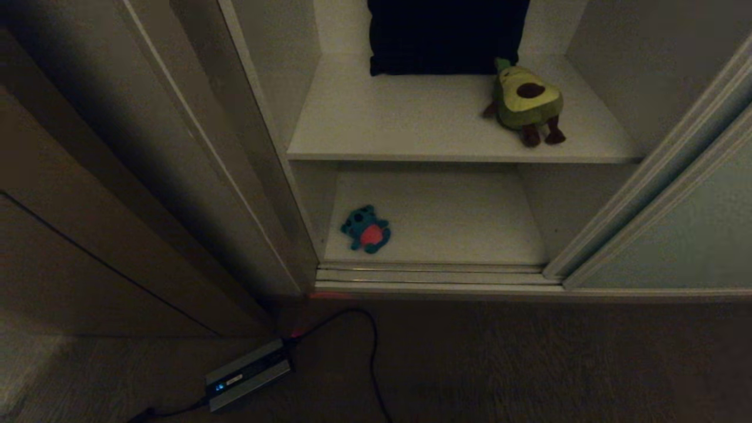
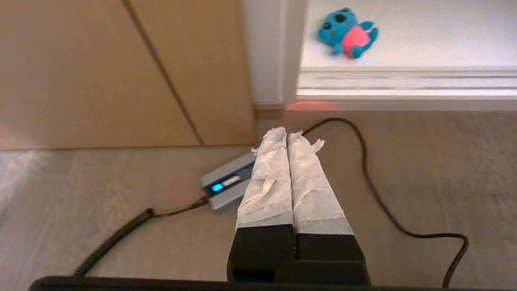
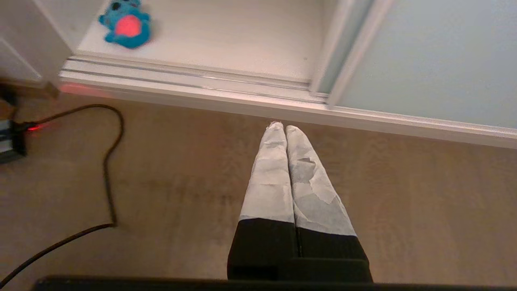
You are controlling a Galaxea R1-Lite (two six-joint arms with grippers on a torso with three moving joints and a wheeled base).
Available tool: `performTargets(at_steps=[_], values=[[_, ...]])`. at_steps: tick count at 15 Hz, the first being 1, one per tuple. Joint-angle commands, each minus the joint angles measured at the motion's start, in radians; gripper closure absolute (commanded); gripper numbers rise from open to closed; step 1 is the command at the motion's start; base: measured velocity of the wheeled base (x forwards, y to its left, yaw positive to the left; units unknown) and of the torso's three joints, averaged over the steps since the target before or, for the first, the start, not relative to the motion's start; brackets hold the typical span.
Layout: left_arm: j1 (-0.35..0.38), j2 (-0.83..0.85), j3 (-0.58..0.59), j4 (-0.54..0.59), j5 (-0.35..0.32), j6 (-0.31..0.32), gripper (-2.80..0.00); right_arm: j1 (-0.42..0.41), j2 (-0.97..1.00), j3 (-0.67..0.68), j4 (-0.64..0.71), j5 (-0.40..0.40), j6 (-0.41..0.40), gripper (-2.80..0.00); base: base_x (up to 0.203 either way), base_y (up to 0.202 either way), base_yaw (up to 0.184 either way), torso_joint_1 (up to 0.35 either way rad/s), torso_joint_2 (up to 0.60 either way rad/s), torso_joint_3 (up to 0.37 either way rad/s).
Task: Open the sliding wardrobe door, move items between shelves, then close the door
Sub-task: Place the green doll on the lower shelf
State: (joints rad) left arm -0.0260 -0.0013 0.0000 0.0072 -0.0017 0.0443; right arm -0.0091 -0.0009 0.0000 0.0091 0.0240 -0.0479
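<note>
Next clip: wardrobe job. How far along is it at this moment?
Done: the sliding wardrobe door stands slid aside, so the shelves are exposed. In hand: nothing; the left gripper and right gripper are shut, empty, above the floor. The avocado plush lies on the upper shelf, the teal monster plush on the bottom shelf. Whether they were swapped cannot be told. Left: closing the door.

place: home bedroom; evidence: sliding wardrobe door (image 1: 675, 235); plush avocado (image 1: 527, 101); wood-look floor

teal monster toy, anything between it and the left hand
Nothing visible blocks it. The left hand hangs shut over the floor; the teal monster lies on the bottom shelf past the floor track, the door slid aside.
</note>
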Motion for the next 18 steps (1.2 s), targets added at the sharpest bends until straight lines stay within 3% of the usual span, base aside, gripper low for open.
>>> performTargets(at_steps=[1,8,18], values=[[0.000,0.000,0.000,0.000,0.000,0.000,0.00,0.000,0.001,0.003,0.000,0.001,-0.001,0.00,0.000,0.196,-0.006,0.002,0.00,-0.002],[0.000,0.000,0.000,0.000,0.000,0.002,0.00,0.000,0.001,0.003,0.000,0.001,-0.001,0.00,0.000,0.168,-0.001,0.006,0.00,0.002],[0.000,0.000,0.000,0.000,-0.001,0.005,0.00,0.000,0.001,0.003,0.000,0.001,-0.001,0.00,0.000,0.000,0.000,0.000,0.00,0.000]])
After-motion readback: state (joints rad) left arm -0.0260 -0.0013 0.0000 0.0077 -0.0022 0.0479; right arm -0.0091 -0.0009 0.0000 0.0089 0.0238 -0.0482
